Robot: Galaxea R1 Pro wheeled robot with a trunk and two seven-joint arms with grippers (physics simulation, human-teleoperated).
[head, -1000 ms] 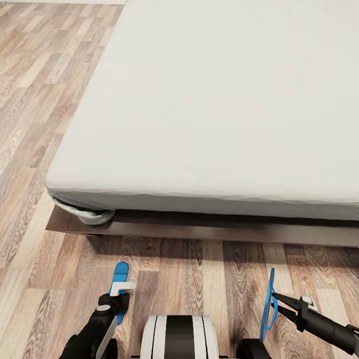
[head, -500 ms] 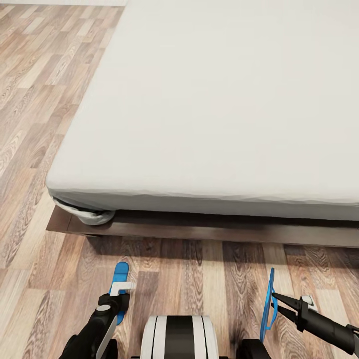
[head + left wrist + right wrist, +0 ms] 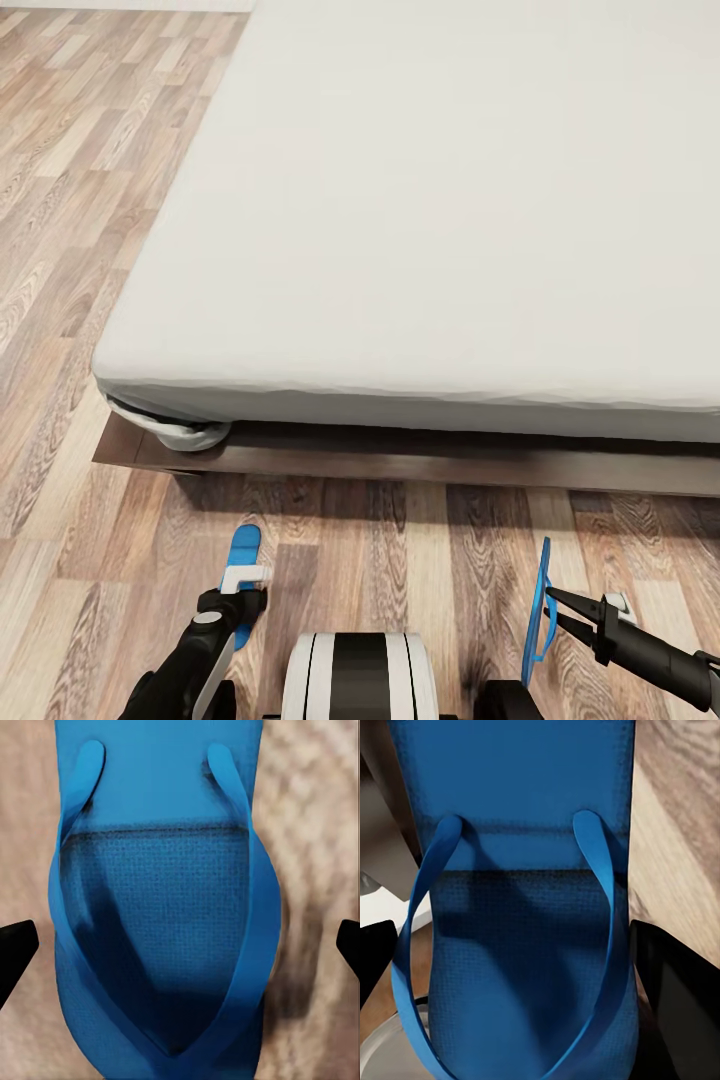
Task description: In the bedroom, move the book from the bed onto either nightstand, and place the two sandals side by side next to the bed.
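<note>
Item: bed, large, pale mattress on a dark brown platform frame, its near edge running across the room just ahead of the robot; no book to be seen on the stretch of mattress in view. Item: wood-plank floor, bare strip between bed frame and robot. Item: left sandal, bright blue, held on edge, clear of the floor, by the left pincer; in the left wrist view the sandal sits between dark fingertips set wide on either side. Item: right sandal, held on edge, upright, clear of the floor, by the right pincer, whose dark fingers appear clamped on its strap or rim; the right wrist view shows the sandal close against the fingers. Risks, as judged: either sandal, released while on edge, may topple strap-down or land askew; the two are well apart, so the pair may end up not side by side.
</note>
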